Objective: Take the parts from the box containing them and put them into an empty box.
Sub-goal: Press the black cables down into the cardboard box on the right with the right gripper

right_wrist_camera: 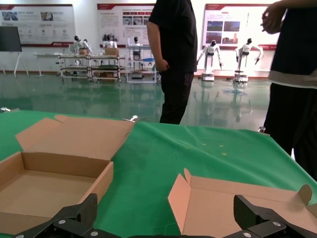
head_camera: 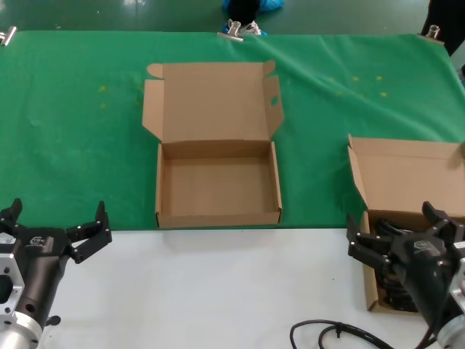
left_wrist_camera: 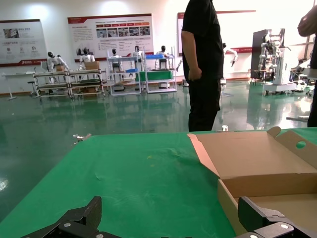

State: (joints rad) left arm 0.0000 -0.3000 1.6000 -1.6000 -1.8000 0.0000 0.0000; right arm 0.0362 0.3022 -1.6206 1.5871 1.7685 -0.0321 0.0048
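The empty box (head_camera: pixel 218 216) lies open at the middle of the green mat, its tall lid bearing a small oval hole (head_camera: pixel 275 100). It also shows in the left wrist view (left_wrist_camera: pixel 257 163) and the right wrist view (right_wrist_camera: pixel 59 168). The box containing the parts (head_camera: pixel 407 178) stands at the right, lid up; it shows in the right wrist view (right_wrist_camera: pixel 237 203). Black cords (head_camera: pixel 386 291) lie inside, mostly hidden under my right gripper (head_camera: pixel 396 229), which hovers open over them. My left gripper (head_camera: pixel 58 214) is open and empty at the front left, beside the empty box.
A loose black robot cable (head_camera: pixel 334 334) curls on the white table front near the right arm. Metal clips (head_camera: pixel 238 30) hold the mat's far edge. People (left_wrist_camera: pixel 200 64) stand beyond the table.
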